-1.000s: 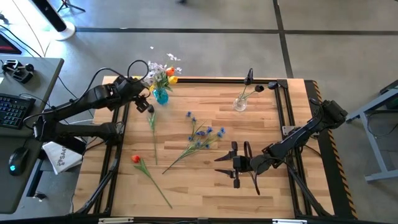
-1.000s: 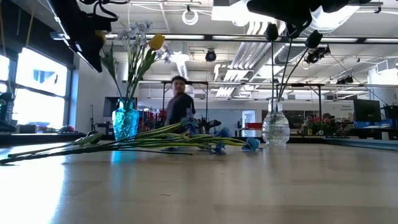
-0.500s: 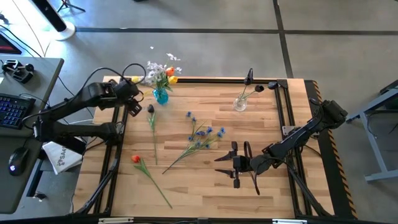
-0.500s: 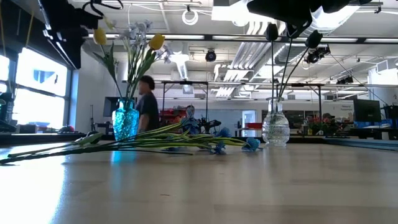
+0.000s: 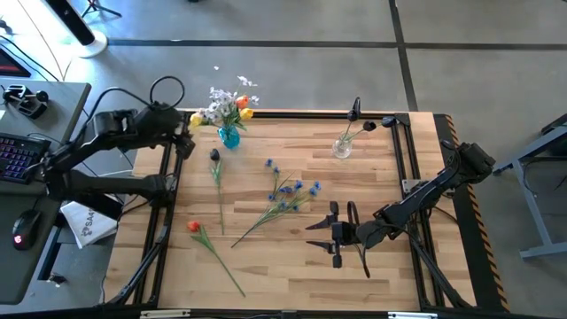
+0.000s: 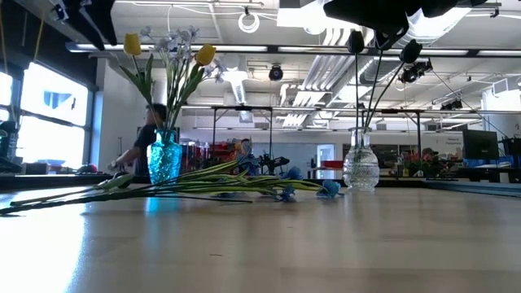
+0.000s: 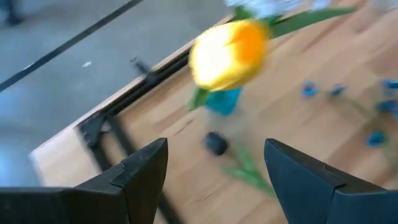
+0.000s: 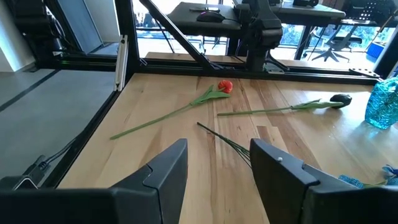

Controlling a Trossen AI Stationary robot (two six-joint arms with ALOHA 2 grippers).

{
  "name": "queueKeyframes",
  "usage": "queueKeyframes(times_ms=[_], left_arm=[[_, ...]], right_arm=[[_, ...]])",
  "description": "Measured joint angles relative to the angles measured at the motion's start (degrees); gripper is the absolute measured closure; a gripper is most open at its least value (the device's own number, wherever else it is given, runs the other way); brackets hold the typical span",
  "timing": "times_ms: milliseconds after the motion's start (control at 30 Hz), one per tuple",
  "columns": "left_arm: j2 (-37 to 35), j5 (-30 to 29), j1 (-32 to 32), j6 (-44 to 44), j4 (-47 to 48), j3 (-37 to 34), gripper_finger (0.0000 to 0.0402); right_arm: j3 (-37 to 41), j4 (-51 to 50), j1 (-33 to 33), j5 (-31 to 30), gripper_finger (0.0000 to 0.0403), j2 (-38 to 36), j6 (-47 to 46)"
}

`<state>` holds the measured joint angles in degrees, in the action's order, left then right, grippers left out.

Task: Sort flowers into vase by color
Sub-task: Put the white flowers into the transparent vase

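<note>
A blue vase at the table's far left holds yellow, orange and white flowers by their stems. A clear vase at the far middle holds two dark-headed flowers. Flat on the table lie a dark-headed flower, a red flower and a spray of blue flowers. My left gripper hangs open and empty, raised to the left of the blue vase. My right gripper stands open and empty above the table, right of the blue flowers.
Black frame rails run along the table's left, far and right sides. A desk with a keyboard stands beyond the left edge. In the low view a person moves in the room behind the blue vase.
My left gripper has risen and drawn back toward the table's left edge, away from the blue vase, rolling as it went; its fingers stay apart. In the low view it has cleared a yellow flower standing in the vase. The person behind has walked to the left.
</note>
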<state>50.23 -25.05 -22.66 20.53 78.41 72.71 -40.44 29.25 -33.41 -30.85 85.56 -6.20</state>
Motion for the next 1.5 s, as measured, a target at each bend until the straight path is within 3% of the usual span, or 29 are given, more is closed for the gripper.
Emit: queueKeyframes(times_ms=[167,400,733,867,1067,1233,1367,1500], left_arm=[[-1.6,0.0,8.3,12.4,1.7,-1.8,0.0147],[0.6,1.5,26.9,35.4,4.8,-11.8,0.0156],[17.8,12.9,55.4,62.6,-0.3,-16.0,0.0157],[25.6,10.3,62.8,66.7,-10.8,-16.0,0.0157],[37.9,-0.8,65.1,59.3,-35.2,-16.0,0.0157],[48.2,-0.7,61.4,51.4,-52.1,-15.9,0.0157],[55.6,0.6,57.9,48.0,-51.0,-12.4,0.0157],[60.1,-2.0,55.8,44.8,-45.7,-6.5,0.0157]], right_arm=[[0.0,-3.7,-0.1,0.0,0.0233,0.0,-1.9],[0.0,-13.5,-2.3,-0.6,0.0233,-0.5,-6.7],[0.0,-32.7,-7.8,-0.5,0.0233,-6.5,-16.5],[0.0,-36.1,-9.3,-0.9,0.0233,-6.8,-17.3],[0.0,-32.6,-8.1,-6.2,0.0233,-4.2,-16.9],[0.0,-30.8,-6.4,-5.5,0.0233,-2.7,-15.0],[0.0,-30.4,-5.8,-5.6,0.0233,-2.6,-14.8],[0.0,-29.2,-5.8,-5.6,0.0233,-2.6,-14.5]])
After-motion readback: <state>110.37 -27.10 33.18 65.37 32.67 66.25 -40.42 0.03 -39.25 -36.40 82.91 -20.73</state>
